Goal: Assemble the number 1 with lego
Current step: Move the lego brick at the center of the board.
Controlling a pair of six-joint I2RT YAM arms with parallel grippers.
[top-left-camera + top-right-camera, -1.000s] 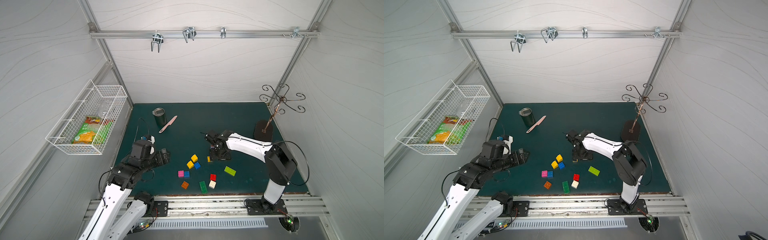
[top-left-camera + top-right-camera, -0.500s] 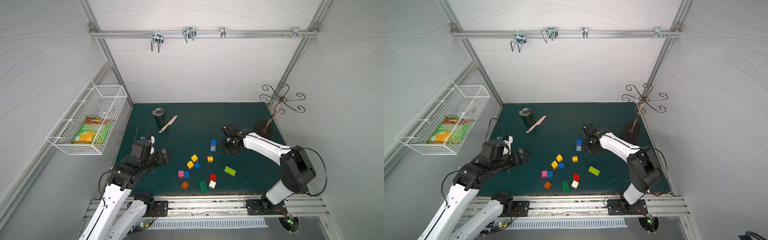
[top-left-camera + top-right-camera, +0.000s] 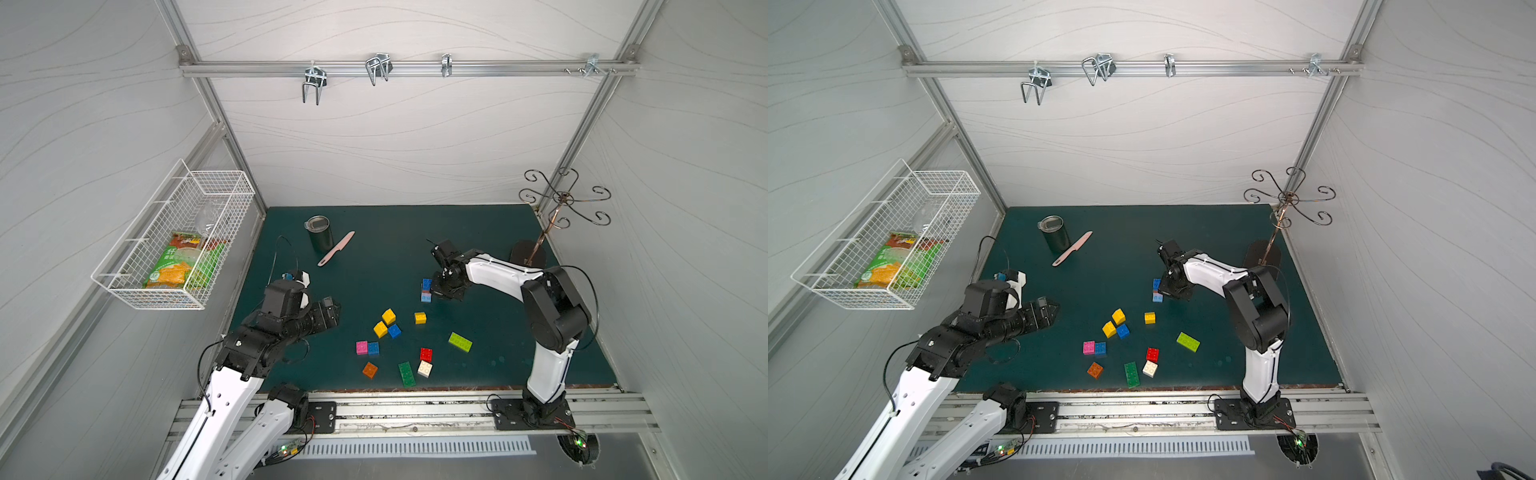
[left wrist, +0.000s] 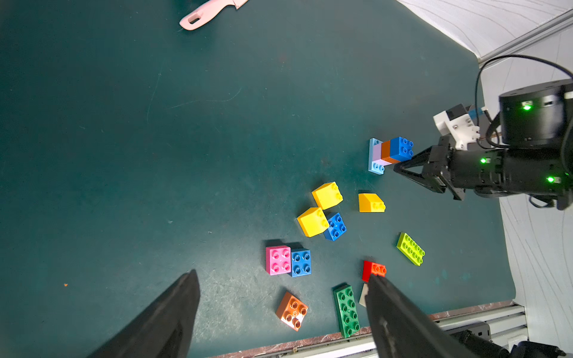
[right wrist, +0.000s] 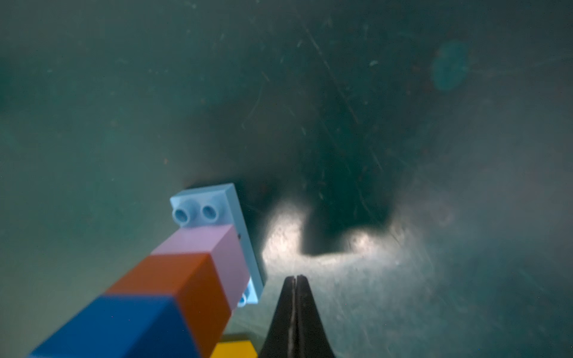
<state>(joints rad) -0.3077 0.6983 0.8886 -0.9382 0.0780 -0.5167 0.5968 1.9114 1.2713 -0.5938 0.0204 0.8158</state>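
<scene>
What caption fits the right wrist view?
Closed right tool beside a blue-orange-lilac plastic brick stack on light-blue base brick.

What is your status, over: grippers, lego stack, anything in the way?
Left gripper open, hovering clear of bricks. Right gripper shut, empty, beside the lego stack. Stack: blue on orange on lilac, light blue base. Nothing blocking.

The mat [image 3: 386, 257] lies open between knife [image 3: 336, 253] and brick stack [image 3: 426, 289] — loose bricks [image 3: 389, 316] clutter the front.
</scene>
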